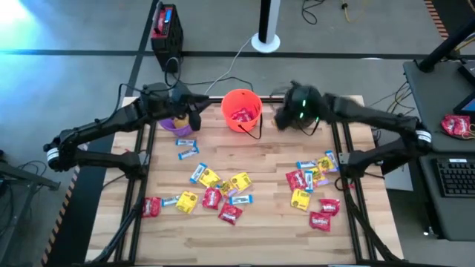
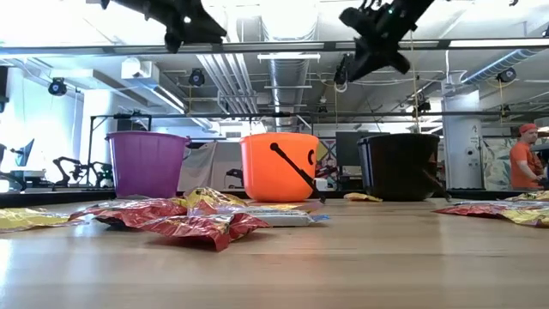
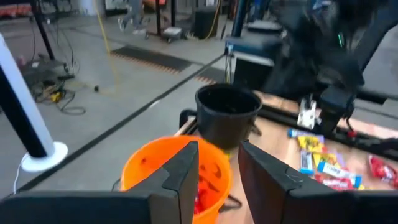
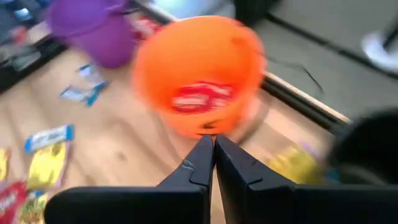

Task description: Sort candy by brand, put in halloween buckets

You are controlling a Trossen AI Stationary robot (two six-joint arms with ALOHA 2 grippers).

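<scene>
**Both arms raised at the bucket row, candy spread on the near half of the table**

The wooden table [image 1: 245, 159] carries everything; along its far edge stand the three halloween buckets, the purple bucket [image 2: 146, 163] on the left, the orange bucket [image 1: 241, 109] in the middle with its thin black handle hanging down its front, and the black bucket [image 2: 397, 166] on the right; from overhead the purple and black ones are mostly hidden under the arms.

The left arm reaches in from the left, and the left gripper [image 1: 194, 113] hangs above the purple bucket's right side, next to the orange one; in its wrist view the two dark fingers [image 3: 186, 168] stand apart with a clear gap and nothing between them. The right arm comes from the right, and the right gripper [image 1: 282, 119] hovers over the black bucket, just right of the orange one; its fingers [image 4: 199, 163] are pressed together with only a thin seam between, and they hold nothing.

Red candy [image 1: 243, 115] lies inside the orange bucket; something yellow shows at the purple bucket's mouth, too hidden to name.

The loose candy lies nearer the front; two blue-and-white packets [image 1: 187, 148] sit just in front of the purple bucket; a mixed cluster [image 1: 215, 194] of red, yellow and blue-and-white packets fills the front centre; a second mixed cluster [image 1: 312, 189] lies to the right.

A person in an orange top [image 2: 523, 163] stands far back in the room.
</scene>
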